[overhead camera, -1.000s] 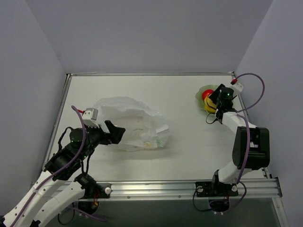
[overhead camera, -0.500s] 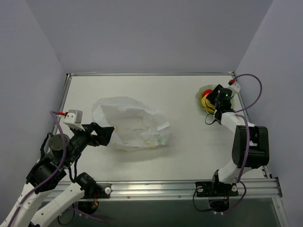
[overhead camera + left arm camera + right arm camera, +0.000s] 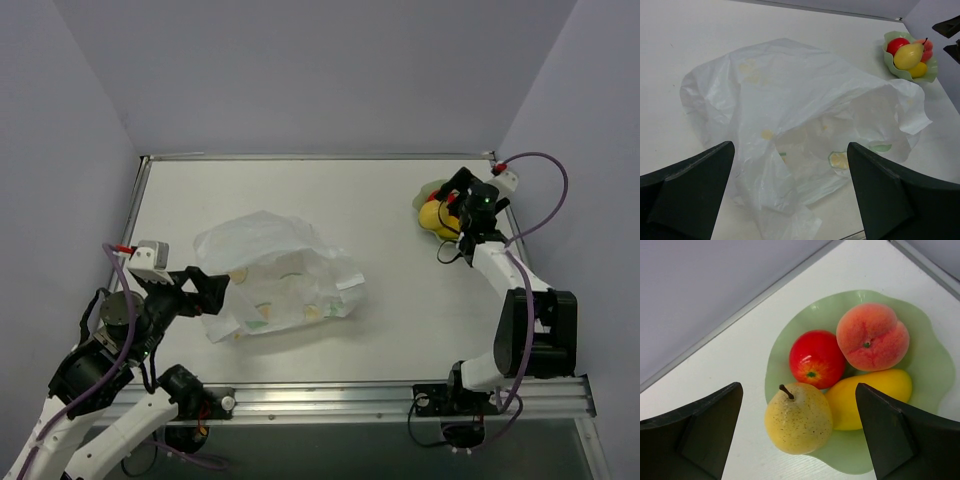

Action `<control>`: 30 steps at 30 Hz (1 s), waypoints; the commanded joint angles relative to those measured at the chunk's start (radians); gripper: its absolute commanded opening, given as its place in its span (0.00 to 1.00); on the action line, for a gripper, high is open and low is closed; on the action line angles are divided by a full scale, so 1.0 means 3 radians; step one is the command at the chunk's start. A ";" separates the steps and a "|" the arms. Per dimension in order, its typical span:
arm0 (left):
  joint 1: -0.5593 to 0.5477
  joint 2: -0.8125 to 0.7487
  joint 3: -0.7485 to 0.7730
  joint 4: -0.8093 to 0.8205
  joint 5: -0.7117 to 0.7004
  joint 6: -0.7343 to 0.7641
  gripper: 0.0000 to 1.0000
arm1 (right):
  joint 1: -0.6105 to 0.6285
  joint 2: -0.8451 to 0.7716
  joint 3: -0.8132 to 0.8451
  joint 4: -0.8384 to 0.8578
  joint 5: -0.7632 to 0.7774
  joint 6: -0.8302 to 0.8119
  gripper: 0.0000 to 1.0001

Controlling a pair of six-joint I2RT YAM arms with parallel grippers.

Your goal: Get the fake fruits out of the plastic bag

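Note:
The plastic bag [image 3: 275, 275] lies crumpled on the table left of centre, its mouth gaping toward the near side. No fruit shows inside it. My left gripper [image 3: 203, 292] [image 3: 789, 165] is open just short of the bag's near left edge, holding nothing. The fake fruits sit in a pale green dish [image 3: 920, 330] [image 3: 430, 189]: a yellow pear [image 3: 799, 418], a red apple [image 3: 816, 359], a peach [image 3: 872, 336] and a yellow oval one [image 3: 875, 395]. My right gripper [image 3: 452, 200] [image 3: 799, 390] is open just above the pear, its fingers apart from it.
The dish stands close to the table's back right corner, by the raised metal rim [image 3: 765, 287] and the walls. A metal rail [image 3: 330, 392] runs along the near edge between the arm bases.
My right gripper has opened and lifted slightly off the pear, which now rests in the dish. My left arm has drawn back toward the near left, and the bag has spread toward it.

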State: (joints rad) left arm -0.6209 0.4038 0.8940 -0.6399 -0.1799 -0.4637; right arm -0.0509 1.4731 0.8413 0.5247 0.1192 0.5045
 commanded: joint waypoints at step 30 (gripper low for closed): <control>-0.0001 -0.0277 0.0635 -0.0541 -0.0643 0.0165 0.94 | 0.0681 -0.4000 -0.0028 -0.2066 -0.0322 -0.0173 1.00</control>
State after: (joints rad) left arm -0.6209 0.3710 1.0546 -0.7521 -0.3504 -0.4011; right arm 0.1478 0.3092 0.8070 -0.0257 -0.0139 0.4877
